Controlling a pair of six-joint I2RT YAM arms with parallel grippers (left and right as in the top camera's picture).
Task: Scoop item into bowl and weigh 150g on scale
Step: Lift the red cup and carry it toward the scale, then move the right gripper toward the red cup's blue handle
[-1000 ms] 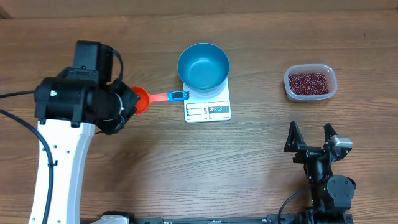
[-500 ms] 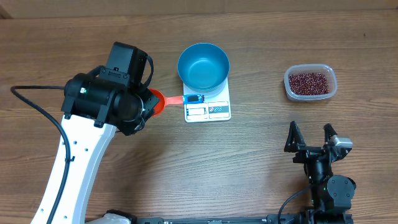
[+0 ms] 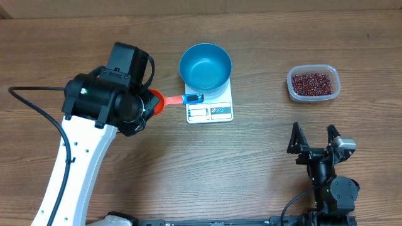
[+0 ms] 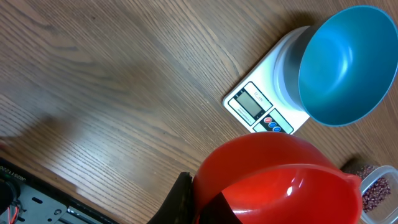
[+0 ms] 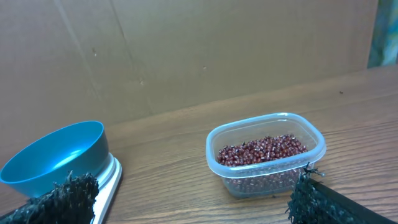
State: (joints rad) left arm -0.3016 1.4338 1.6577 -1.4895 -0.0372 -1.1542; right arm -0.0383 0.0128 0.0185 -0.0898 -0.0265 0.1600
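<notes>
- Step in hand (as I judge it): the first scoop has not been taken. The bowl (image 3: 205,66) sits on the scale (image 3: 210,111) near the middle of the tabletop's (image 3: 251,163) far edge, and its blue inside shows bare.
- The beans (image 3: 312,82) all lie in the clear tub (image 3: 291,86) toward the far right corner, well apart from the bowl.
- The left gripper (image 3: 149,105) is clamped on a red scoop (image 3: 158,102) just left of the scale. The grip looks to be at the cup end, with the blue handle tip reaching over the scale's left edge. The cup looks empty in the wrist view.
- The right gripper (image 3: 312,135) stands with jaws wide and nothing between them, by the near edge on the right (the tub is straight ahead of it).
- Next move calls for the right gripper to come and take the scoop by its handle. The scoop is already held well clear above the scale.
- The scale's display is too small to read.
</notes>
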